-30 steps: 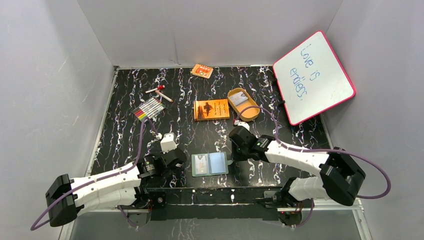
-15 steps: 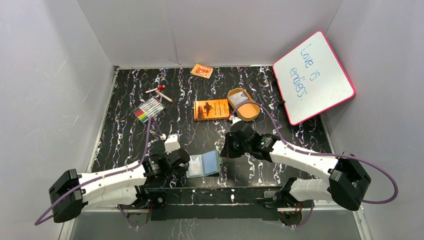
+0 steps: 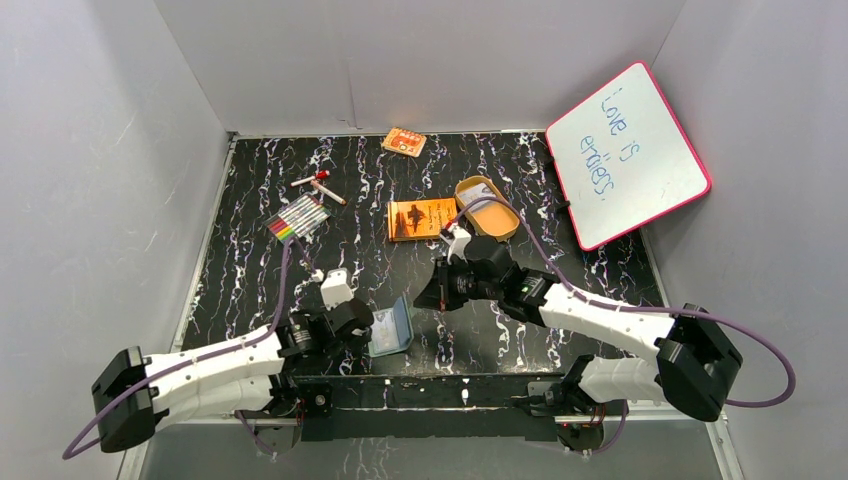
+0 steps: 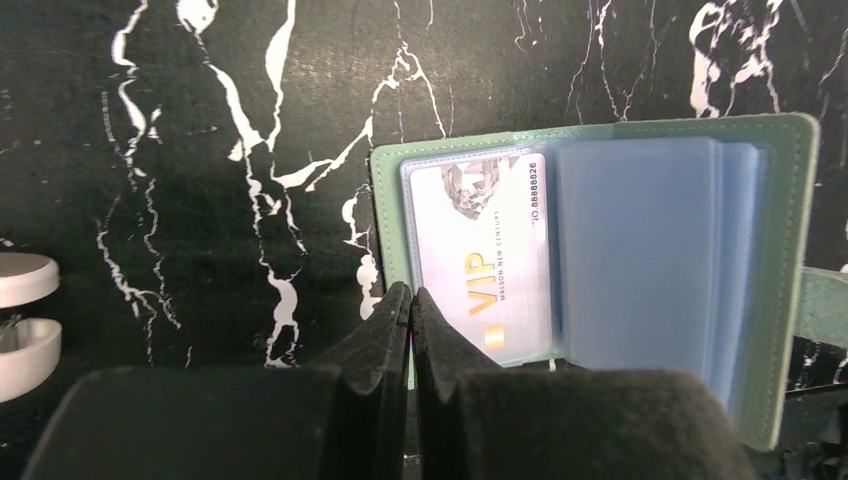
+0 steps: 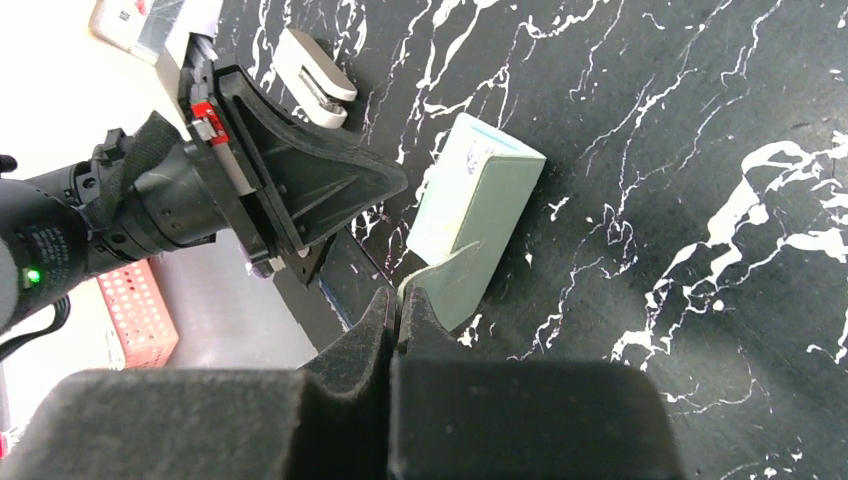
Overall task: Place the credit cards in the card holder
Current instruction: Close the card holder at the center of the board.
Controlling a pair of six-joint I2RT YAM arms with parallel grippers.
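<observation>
The left gripper (image 4: pixel 409 297) has its jaws pressed together over the near-left corner of the card holder (image 4: pixel 640 250), though I cannot tell whether they pinch the cover; the holder stands half folded on the table (image 3: pixel 240 270), a VIP card (image 4: pixel 480 260) in its left pocket; the right gripper (image 5: pixel 397 300) is clamped on its snap tab (image 5: pixel 452 283).

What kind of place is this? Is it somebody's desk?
Probably a robot test booth, not a desk. Plain grey walls box in a black marbled table, the left arm and right arm are bolted at its near edge, and odd props lie about: a whiteboard, markers, an orange book.
</observation>
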